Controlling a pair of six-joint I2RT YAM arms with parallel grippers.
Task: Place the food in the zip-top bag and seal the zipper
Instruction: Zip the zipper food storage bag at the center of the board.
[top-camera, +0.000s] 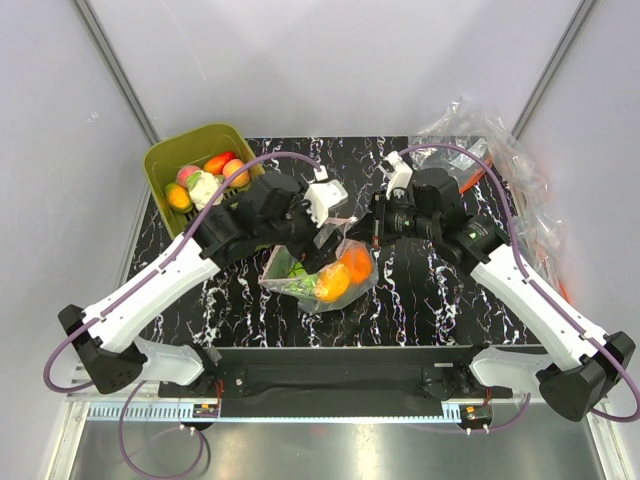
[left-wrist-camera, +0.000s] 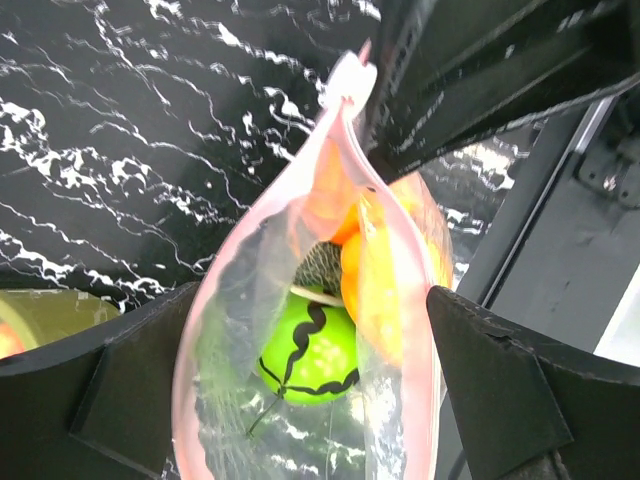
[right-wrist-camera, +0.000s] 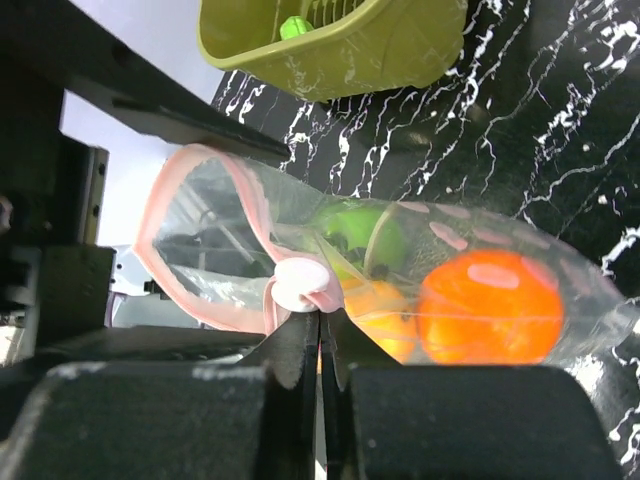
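The zip-top bag (top-camera: 320, 275) lies mid-table with two oranges (top-camera: 345, 272) and a green striped watermelon inside. Its mouth hangs open, and the pink zipper (left-wrist-camera: 340, 130) forms a loop. My left gripper (left-wrist-camera: 310, 300) is open, one finger (left-wrist-camera: 130, 370) on each side of the bag mouth, with the watermelon (left-wrist-camera: 310, 355) below. My right gripper (right-wrist-camera: 322, 325) is shut on the zipper (right-wrist-camera: 160, 200) end, just under its round white tab (right-wrist-camera: 300, 283). In the top view my left gripper (top-camera: 328, 236) and right gripper (top-camera: 368, 232) meet over the bag.
An olive-green tub (top-camera: 160, 165) at the back left holds more toy food (top-camera: 205, 180); it also shows in the right wrist view (right-wrist-camera: 340, 50). Plainer clear bags (top-camera: 490, 150) are heaped at the back right. The tabletop is black marble (top-camera: 450, 300).
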